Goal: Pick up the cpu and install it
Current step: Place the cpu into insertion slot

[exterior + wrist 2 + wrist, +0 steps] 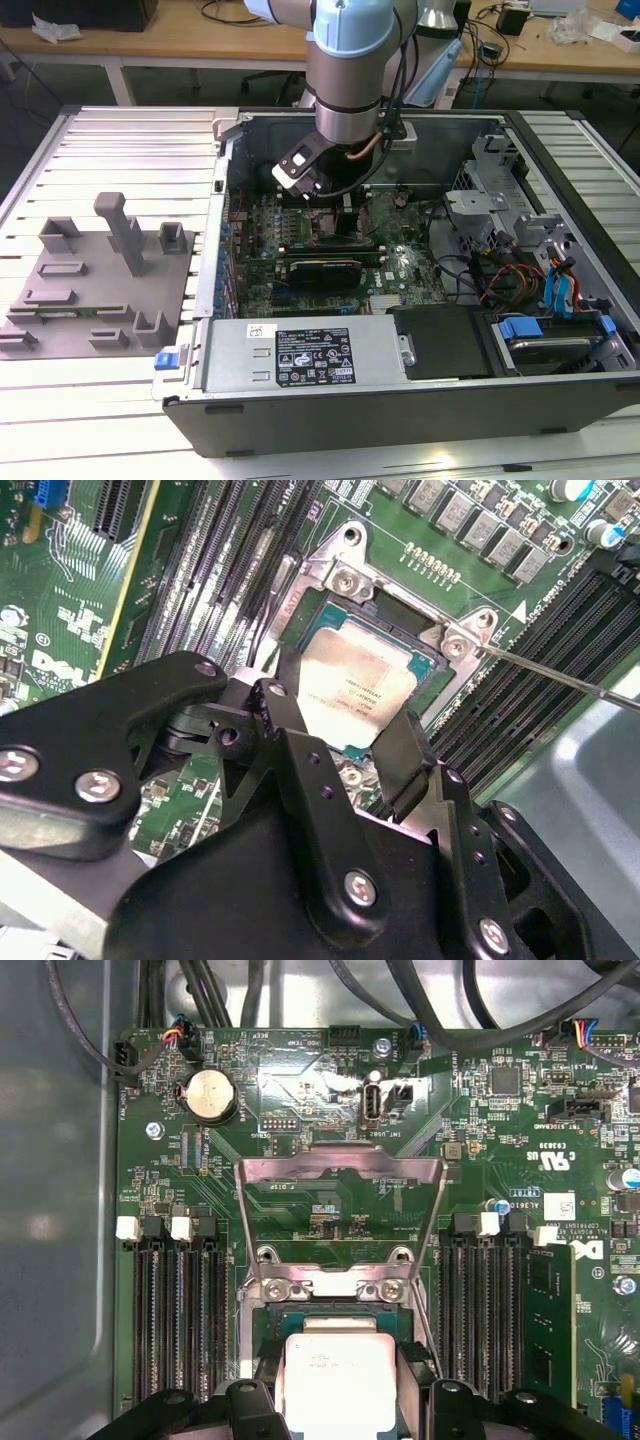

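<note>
One large open dark computer case [420, 410] filled the centre and right of the exterior view, and the silver and pale-blue robot arm [350, 70] stood over it at the upper middle. A grey moulded plastic tray [90, 290] lay at the exterior view's left, well apart from the arm. Inside the case, the green motherboard [300, 1090] carried a square metal-framed socket [340, 1285] with its load plate [340, 1165] raised. The black gripper [337, 1405] hung right over that socket. Its fingers [250, 1400] stood part open on either side of the small square silvery-topped cpu [335, 1375], which sat between them at the socket opening.
</note>
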`<state>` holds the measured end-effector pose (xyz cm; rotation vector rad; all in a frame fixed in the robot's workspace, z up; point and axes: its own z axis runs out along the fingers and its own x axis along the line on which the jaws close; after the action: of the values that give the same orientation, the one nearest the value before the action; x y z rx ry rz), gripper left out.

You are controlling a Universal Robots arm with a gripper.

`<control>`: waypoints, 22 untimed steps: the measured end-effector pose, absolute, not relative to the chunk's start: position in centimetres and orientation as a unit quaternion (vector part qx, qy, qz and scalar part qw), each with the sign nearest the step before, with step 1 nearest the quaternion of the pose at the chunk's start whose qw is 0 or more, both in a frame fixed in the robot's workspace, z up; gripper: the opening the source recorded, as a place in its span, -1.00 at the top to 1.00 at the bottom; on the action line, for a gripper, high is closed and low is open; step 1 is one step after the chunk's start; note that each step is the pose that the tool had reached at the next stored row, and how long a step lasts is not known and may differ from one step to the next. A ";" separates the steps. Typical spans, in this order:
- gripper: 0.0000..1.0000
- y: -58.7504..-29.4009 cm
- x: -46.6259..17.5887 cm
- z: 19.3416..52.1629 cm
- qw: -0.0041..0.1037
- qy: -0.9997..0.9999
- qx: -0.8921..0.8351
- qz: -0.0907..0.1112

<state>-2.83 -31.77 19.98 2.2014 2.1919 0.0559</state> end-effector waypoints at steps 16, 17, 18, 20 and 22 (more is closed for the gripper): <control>-0.22 -31.7 -2.8 20.8 0.017 0.706 0.708 0.018; -0.22 -31.7 -2.8 21.0 0.017 0.706 0.708 0.018; -0.22 -31.7 -2.8 21.3 0.017 0.706 0.708 0.018; -0.22 -31.7 -2.8 21.4 0.017 0.706 0.708 0.018; -0.22 -31.7 -2.8 21.4 0.017 0.706 0.708 0.018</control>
<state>-2.81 -31.69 21.41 2.2003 2.1932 0.0567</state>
